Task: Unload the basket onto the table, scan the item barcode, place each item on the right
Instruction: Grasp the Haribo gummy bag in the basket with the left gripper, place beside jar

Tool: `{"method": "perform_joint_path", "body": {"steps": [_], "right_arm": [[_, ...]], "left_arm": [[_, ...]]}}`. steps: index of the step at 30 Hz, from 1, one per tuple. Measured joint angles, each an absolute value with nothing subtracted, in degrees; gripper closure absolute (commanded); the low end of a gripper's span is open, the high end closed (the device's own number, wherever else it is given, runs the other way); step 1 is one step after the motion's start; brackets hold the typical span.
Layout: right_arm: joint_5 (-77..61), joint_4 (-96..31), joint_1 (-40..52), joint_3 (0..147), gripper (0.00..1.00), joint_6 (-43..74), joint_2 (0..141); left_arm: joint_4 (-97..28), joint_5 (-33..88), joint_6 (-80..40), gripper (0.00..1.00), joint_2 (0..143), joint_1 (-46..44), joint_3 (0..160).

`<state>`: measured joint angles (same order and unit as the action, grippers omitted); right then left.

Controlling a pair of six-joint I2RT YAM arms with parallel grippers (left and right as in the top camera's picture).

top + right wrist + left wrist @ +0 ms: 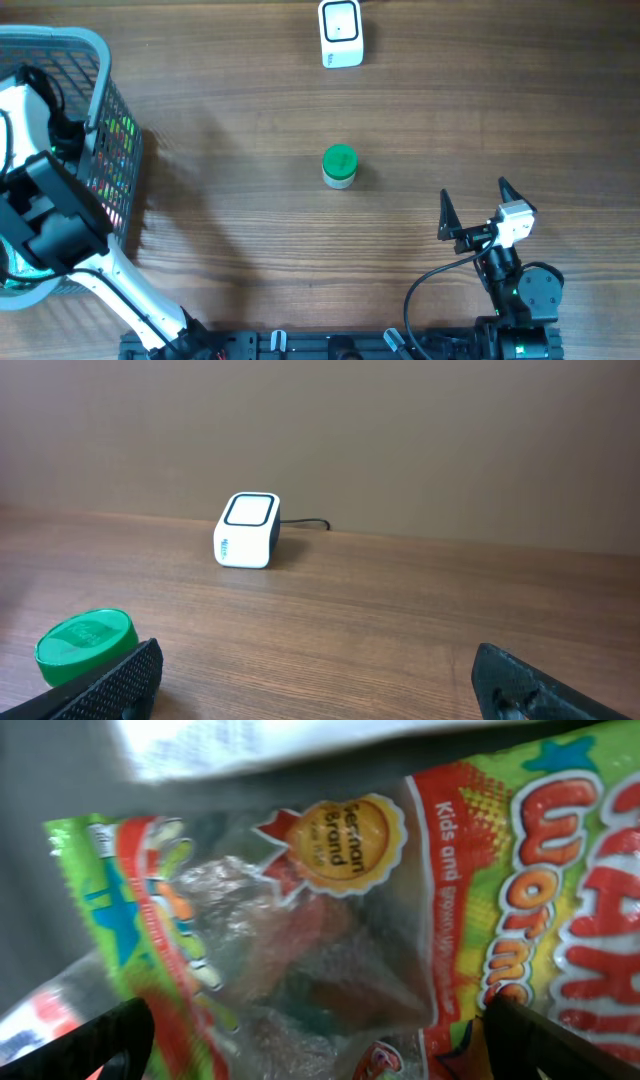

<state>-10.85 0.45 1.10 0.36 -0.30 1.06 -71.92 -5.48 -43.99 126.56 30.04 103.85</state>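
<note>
Candy bag: lies inside the grey mesh basket at far left of the table, clear window and red-green print facing up. Left gripper is down in the basket right over the bag, jaws spread wide, nothing clamped; contact not clear. Mid-table: green-lidded jar, upright. Beyond it, at far edge, white scanner. Far right: right gripper above the wood, jaws wide, empty, well apart from jar.
</note>
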Motion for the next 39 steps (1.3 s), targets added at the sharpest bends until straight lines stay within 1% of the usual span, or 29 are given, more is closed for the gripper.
{"method": "perform_joint_path", "body": {"steps": [1,2,3,4,5,6,8,12,15,19,24,26,28,30,31,32,34,36,37,38,39], "right_arm": [[-10.85,0.45,1.1,0.34,0.0,-0.3,1.06],[-10.85,0.45,1.1,0.36,0.0,-0.3,1.08],[-10.85,0.45,1.1,0.36,0.0,-0.3,1.06],[-10.85,0.45,1.1,0.36,0.0,-0.3,1.06],[-10.85,0.45,1.1,0.34,0.0,-0.3,1.06],[-10.85,0.45,1.1,0.36,0.0,-0.3,1.08],[-10.85,0.45,1.1,0.36,0.0,-0.3,1.08],[-10.85,0.45,1.1,0.34,0.0,-0.3,1.08],[-10.85,0.45,1.1,0.36,0.0,-0.3,1.08],[-10.85,0.45,1.1,0.36,0.0,-0.3,1.08],[-10.85,0.45,1.1,0.34,0.0,-0.3,1.08],[-10.85,0.45,1.1,0.36,0.0,-0.3,1.08],[-10.85,0.45,1.1,0.36,0.0,-0.3,1.06],[-10.85,0.45,1.1,0.34,0.01,-0.3,1.06],[-10.85,0.45,1.1,0.36,0.0,-0.3,1.06],[-10.85,0.45,1.1,0.34,0.0,-0.3,1.06],[-10.85,0.45,1.1,0.34,0.0,-0.3,1.06],[-10.85,0.45,1.1,0.36,0.0,-0.3,1.13],[-10.85,0.45,1.1,0.36,0.0,-0.3,1.13],[-10.83,0.45,1.1,0.34,0.0,-0.3,1.13],[-10.85,0.45,1.1,0.36,0.0,-0.3,1.13]], "left_arm": [[-71.13,-5.45,-43.53,0.06,126.54,29.63,103.33],[-70.57,-5.58,-43.27,0.23,126.52,29.26,103.0],[-68.93,-5.89,-42.76,0.44,126.26,28.8,101.97],[-67.0,-6.13,-42.52,0.68,125.64,28.4,100.6],[-65.54,-6.26,-42.48,0.88,125.25,28.05,99.66],[-63.96,-6.57,-42.26,0.96,124.7,27.64,98.37],[-62.48,-7.55,-41.78,0.96,123.33,26.92,96.01],[-63.66,-8.47,-40.56,0.96,122.43,26.96,95.13],[-69.3,-8.03,-40.32,0.96,122.26,28.53,96.12],[-76.77,-6.55,-40.1,0.96,119.26,32.23,101.8],[-79.53,-5.1,-40.1,0.96,103.68,36.42,112.84],[-79.72,-3.4,-40.12,0.96,93.91,37.32,114.83],[-80.27,0.75,-40.12,0.96,84.71,36.45,116.25],[-81.01,5.37,-40.1,0.96,80.18,33.01,116.42],[-81.14,7.81,-40.12,0.96,78.96,29.71,116.42],[-80.77,10.57,-40.12,0.96,78.3,24.82,116.42],[-79.83,11.86,-40.14,0.96,79.05,14.94,116.16],[-79.59,8.64,-40.12,0.96,80.82,4.97,115.68],[-79.68,8.4,-40.1,0.96,81.06,3.79,115.57],[-80.42,4.32,-40.12,0.96,83.5,-4.56,114.24],[-80.84,1.15,-40.16,0.96,84.49,-7.75,113.01]]}}
